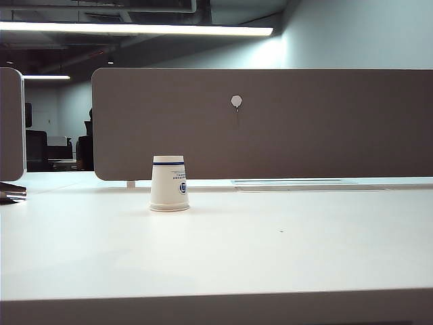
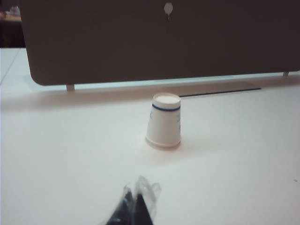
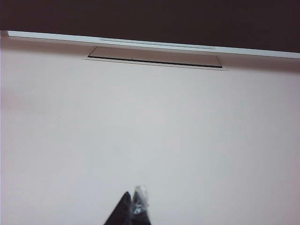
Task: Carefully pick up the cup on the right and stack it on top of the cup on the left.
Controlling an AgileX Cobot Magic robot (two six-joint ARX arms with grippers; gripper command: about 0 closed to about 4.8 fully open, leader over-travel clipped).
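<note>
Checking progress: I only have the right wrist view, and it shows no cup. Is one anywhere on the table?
Observer: Yes. The exterior view shows one paper cup standing upside down on the table, left of centre.
Operator: My right gripper is shut over bare table. Is the left one near the cup?
Observer: No. The left gripper is apart from it, tips together, holding nothing.
Operator: Any second cup?
Observer: None shows in any view. Whether this one is already a stack, I cannot tell.

White table (image 1: 270,250), grey divider panel (image 1: 325,128) behind, ceiling light (image 1: 135,28).
</note>
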